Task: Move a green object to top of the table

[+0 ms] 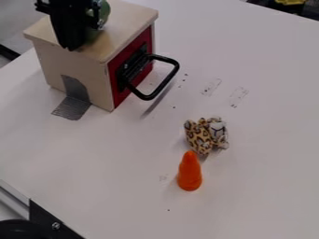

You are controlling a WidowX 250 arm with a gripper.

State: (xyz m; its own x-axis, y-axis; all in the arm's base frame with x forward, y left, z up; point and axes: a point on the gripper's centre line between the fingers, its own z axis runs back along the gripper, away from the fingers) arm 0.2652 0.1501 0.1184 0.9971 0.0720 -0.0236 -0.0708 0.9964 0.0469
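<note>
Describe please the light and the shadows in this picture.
In the camera view, light looks soft; the black handle casts a thin, darker shadow on the white table, while the orange cone has only a faint one.

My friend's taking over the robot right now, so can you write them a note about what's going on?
Gripper: the black gripper is at the upper left, over the wooden box. I can't tell if it has hold of the green object.
Job's things: the green object is partly hidden behind the gripper, at the box's top. Resting or lifted, I can't tell.
Done: the gripper is at the green object, but that object is not down on the white table.
Left: probably check the grip, then set it on the table, away from the orange cone-shaped thing and spotted toy.
</note>
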